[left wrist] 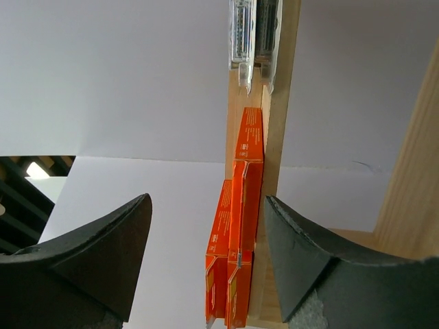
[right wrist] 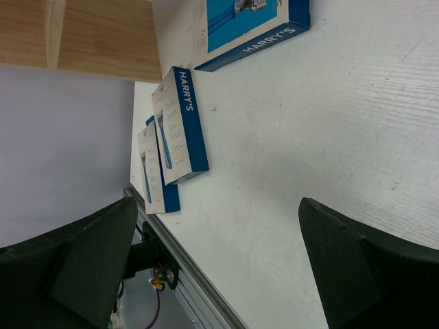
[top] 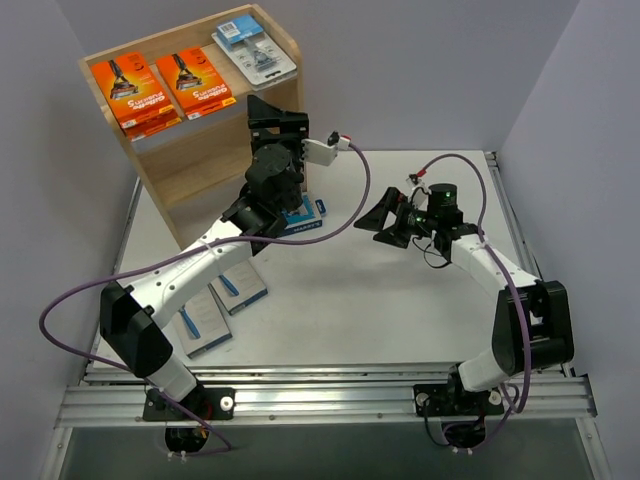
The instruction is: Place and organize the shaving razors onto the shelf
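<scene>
The left hand (left wrist: 207,205), its dark fingers spread and empty, hangs beside the light wooden two-tier shelf (top: 200,172). The shelf's rimmed top carries three bright orange razor boxes (top: 125,90) and two clear blister packs (top: 255,50). The right hand (right wrist: 218,205) gapes empty over the white worktop (top: 380,300). Three flat grey-and-blue cardboard razor boxes (top: 205,322) lie there, one partly under the left arm (top: 190,280). They look light, stiff and smooth, best pinched across the narrow edges. The lower tier offers the most open room.
</scene>
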